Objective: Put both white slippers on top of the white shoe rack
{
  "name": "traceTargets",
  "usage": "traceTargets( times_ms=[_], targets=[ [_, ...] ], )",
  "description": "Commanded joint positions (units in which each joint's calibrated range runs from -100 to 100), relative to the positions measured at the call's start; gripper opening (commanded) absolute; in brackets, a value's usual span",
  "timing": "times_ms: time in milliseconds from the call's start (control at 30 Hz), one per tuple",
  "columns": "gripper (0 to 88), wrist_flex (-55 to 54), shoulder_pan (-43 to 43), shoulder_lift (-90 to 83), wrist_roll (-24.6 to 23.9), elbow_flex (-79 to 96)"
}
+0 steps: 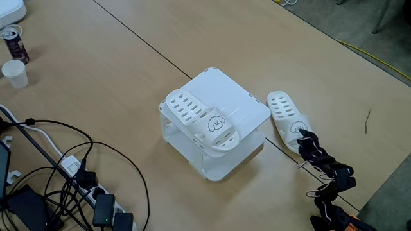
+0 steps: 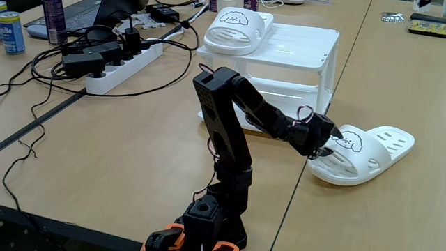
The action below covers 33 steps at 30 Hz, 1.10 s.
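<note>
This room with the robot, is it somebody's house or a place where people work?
Probably a workplace, like an office or lab. Long wooden tables stand pushed together, a power strip with tangled black cables lies on one, and a drink can and paper cup stand nearby.

No text, brand or number can be read anywhere. The cans [image 2: 11,31] at the tabletop edge carry printing too small to read. Each of the white slippers [image 2: 235,29] bears only a drawn cartoon face.

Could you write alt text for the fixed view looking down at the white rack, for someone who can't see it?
One white slipper lies on the white shoe rack; the second slipper sits on the wooden table to its right, with the black gripper at its strap end.
</note>
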Motion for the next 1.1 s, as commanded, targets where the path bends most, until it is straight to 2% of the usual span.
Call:
traceTargets(
  times_ms=[0, 533, 1067],
  targets=[
    [12.2, -4.6, -1.6, -0.3, 0.4, 1.2],
    [12.3, -8.3, -3.2, -0.1, 0.4, 3.3],
    [12.3, -19.0, -3.3, -0.1, 0.4, 14.6]
  ],
)
